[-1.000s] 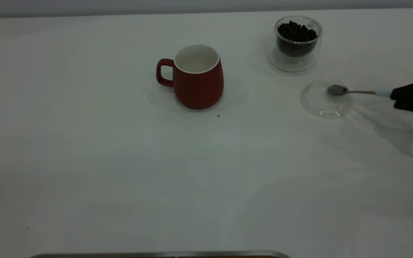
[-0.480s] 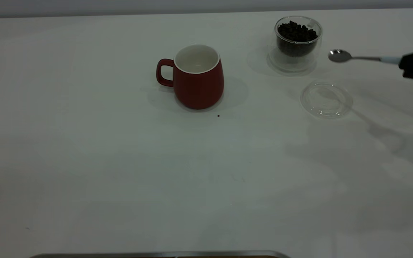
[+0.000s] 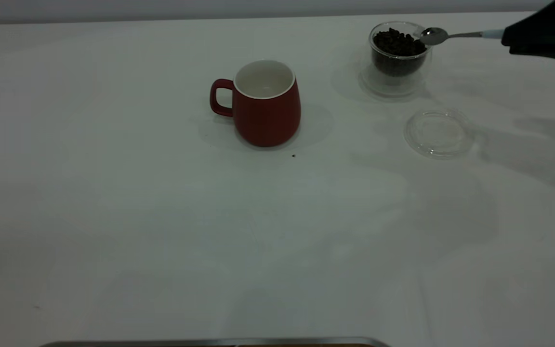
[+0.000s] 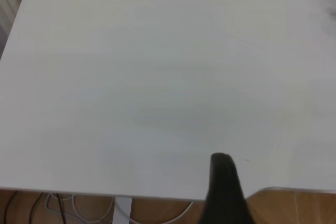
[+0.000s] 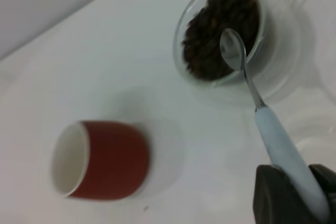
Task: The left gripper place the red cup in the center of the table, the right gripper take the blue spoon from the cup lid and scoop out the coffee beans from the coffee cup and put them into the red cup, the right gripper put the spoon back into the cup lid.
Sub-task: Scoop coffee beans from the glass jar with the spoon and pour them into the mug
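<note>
While pinched in the right claw (image 5: 294,192), blue spoon (image 3: 455,35) level, bowl toward coffee beans (image 3: 398,43)

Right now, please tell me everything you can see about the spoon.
The spoon is a small teaspoon with a shiny metal bowl and thin metal stem, ending in a pale blue handle. The right gripper holds it by the handle end, off the table. It lies roughly level, its empty bowl above the beans at the rim of the glass cup. Whether it touches the rim cannot be told.
</note>
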